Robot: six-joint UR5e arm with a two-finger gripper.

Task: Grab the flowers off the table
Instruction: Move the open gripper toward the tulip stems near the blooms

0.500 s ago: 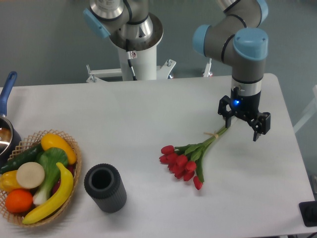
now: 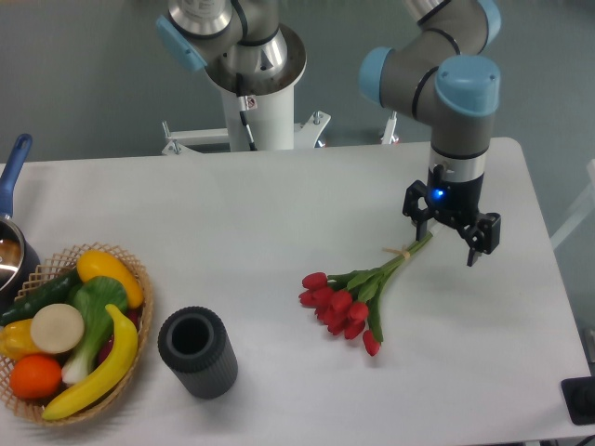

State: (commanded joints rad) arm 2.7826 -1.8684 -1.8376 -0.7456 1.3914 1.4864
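The flowers, a bunch of red tulips with green stems tied by a pale band, lie flat on the white table, right of centre, heads toward the front and stems pointing up-right. My gripper hangs open just over the far end of the stems. Its right finger is near the stem tips and its left finger stands further right in the picture. Nothing is held between the fingers.
A dark ribbed cylinder cup stands front left of the tulips. A wicker basket with fruit and vegetables sits at the front left. A blue-handled pot pokes in at the left edge. The arm's white base rises behind the table.
The gripper has hardly moved. The tulips have not moved.
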